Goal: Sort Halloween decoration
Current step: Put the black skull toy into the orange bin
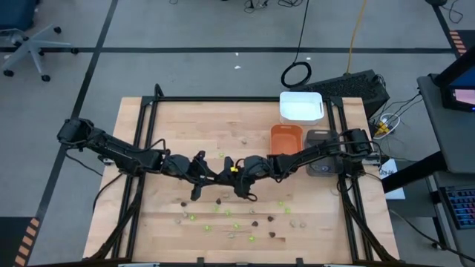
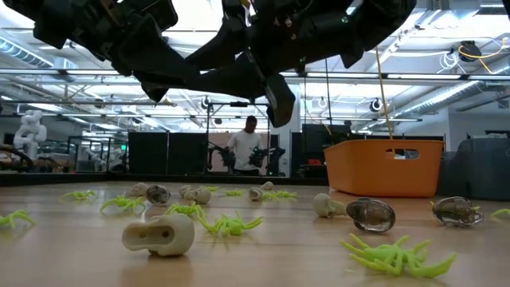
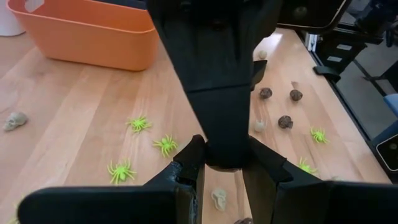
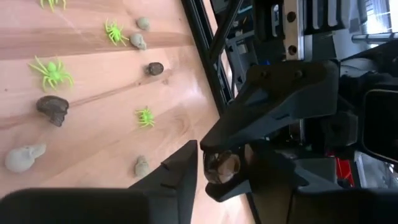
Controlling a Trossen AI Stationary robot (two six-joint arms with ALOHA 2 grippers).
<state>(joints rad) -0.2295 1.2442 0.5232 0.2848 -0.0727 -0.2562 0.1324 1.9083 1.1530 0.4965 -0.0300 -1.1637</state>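
Note:
The Halloween decoration lies loose on the near half of the wooden table (image 1: 148, 119): lime-green spiders (image 3: 164, 145), dark brown lumps (image 4: 52, 108) and pale skulls (image 2: 159, 234). My two arms meet above the table's middle. My left gripper (image 1: 214, 179) reaches in from the left and is shut on one dark brown piece (image 4: 222, 167). My right gripper (image 1: 237, 178) comes from the right, rolled on its side. It is open, with its fingers (image 4: 183, 177) standing on either side of that same piece. In the left wrist view the right gripper's finger (image 3: 217, 87) hides the piece. My left gripper pinches the dark brown piece (image 4: 222, 167) between the ends of its two fingers (image 4: 273, 112). It comes from the table's left, slanting a little downward. The piece is lifted clear, well above the table. My right gripper's fingers stand close beside the piece; whether they touch it I cannot tell.
An orange tray (image 1: 286, 139), a white tray (image 1: 300, 106) behind it and a grey tray (image 1: 320, 152) stand at the table's right. Black frame rails (image 1: 223, 99) run along the table's edges. A person (image 2: 245, 147) stands in the room beyond.

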